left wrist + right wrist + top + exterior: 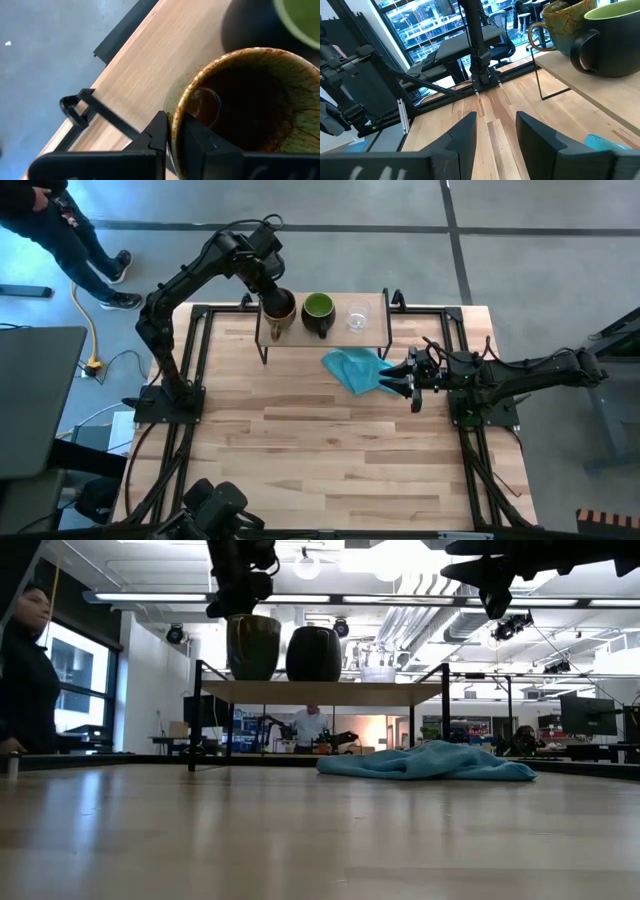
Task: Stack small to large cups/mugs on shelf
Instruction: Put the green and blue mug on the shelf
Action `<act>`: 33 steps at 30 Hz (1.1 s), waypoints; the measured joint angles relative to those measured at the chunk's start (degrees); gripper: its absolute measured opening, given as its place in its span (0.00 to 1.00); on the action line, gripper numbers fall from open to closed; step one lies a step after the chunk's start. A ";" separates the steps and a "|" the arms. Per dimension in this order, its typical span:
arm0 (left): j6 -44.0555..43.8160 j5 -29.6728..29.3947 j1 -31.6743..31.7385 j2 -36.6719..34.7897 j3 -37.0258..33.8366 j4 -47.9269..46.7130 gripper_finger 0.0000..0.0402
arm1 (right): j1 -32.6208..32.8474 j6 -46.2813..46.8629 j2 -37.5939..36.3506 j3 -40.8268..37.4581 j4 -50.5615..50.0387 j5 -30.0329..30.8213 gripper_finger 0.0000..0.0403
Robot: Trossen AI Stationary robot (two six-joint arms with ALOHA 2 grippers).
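Carefully, the left gripper (277, 298), clenched on the tan mug's rim (176, 117), should release vertically onto the shelf (300, 333); the right gripper (413, 383) hangs released.

My table (330, 450) carries the shelf (322, 337) at its far edge and a blue cloth (355, 368) just in front of it. On the shelf stand, side by side, the tan mug (277, 308), the dark mug (318, 313) and the glass cup (358, 317).

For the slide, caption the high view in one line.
Left gripper pinches tan-brown mug rim on shelf.
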 joint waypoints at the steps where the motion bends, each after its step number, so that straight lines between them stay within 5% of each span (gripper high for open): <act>1: 0.12 -0.08 0.16 0.11 0.00 -0.25 0.04 | 0.00 0.00 0.00 0.00 -0.02 0.00 0.32; 33: -0.55 0.96 1.16 0.46 -0.04 -0.20 0.04 | -0.04 -1.41 0.00 0.00 -0.30 -0.18 0.32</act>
